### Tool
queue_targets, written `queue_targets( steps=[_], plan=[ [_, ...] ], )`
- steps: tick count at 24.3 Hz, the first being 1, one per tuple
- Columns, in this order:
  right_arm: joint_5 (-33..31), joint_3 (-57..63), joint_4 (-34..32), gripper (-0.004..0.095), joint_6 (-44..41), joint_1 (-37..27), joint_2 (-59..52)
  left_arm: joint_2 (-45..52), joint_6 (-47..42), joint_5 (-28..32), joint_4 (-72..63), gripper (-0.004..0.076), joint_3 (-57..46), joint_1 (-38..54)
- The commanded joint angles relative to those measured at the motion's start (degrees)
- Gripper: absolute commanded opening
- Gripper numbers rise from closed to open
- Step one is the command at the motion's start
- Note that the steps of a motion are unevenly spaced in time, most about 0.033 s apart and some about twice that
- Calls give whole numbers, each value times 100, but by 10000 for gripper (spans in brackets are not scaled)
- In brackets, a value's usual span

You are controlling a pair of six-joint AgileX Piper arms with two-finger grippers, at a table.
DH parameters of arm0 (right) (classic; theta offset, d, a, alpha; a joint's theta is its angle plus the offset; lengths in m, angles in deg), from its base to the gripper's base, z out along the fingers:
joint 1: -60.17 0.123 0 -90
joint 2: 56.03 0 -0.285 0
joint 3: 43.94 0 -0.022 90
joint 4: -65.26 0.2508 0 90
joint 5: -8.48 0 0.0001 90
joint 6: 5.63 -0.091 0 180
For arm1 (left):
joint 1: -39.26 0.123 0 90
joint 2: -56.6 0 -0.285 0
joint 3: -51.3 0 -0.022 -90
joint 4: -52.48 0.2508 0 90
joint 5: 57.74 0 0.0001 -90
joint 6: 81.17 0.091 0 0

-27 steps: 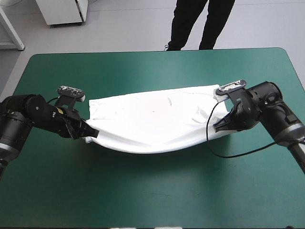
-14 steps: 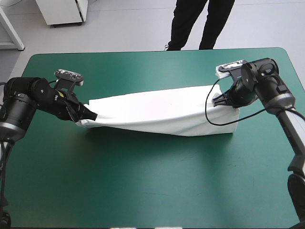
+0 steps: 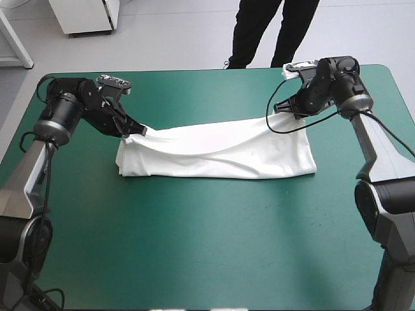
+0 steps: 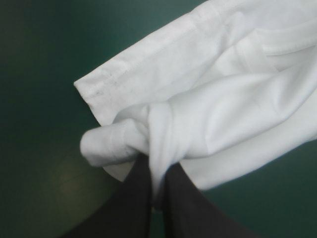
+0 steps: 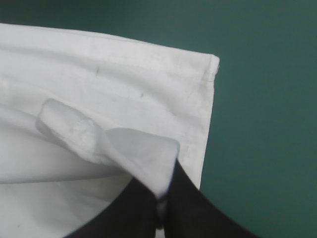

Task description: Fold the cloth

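High view: the T-shirt [image 3: 220, 159] lies as a long band across the bench [image 3: 207, 253] middle; held edge raised; left hand [image 3: 140, 131] and right hand [image 3: 279, 111] each clamp one corner; fold step judged underway; next move calls for lowering both corners evenly.

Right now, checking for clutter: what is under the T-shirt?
The T-shirt lies on the teal-green cover, its near edge pinched up by the left gripper and right gripper. Anything beneath it is covered.
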Motion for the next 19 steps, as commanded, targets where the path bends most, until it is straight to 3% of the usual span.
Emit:
queue_targets(
  steps=[1, 8, 14, 19],
  plan=[
    [204, -433, 314, -19, 191, -287, 1, -9, -51, 360, 103, -9, 206, -7],
    [246, -503, 688, -19, 591, -692, 672, -499, -51, 1109, 264, -9, 206, 3],
    [267, -515, 1087, -17, 756, -716, 907, -815, -51, 1127, 220, -8, 206, 3],
    [62, -515, 1250, 99, 831, -749, 907, -825, -1, 1103, 220, 29, 206, 3]
  ],
)
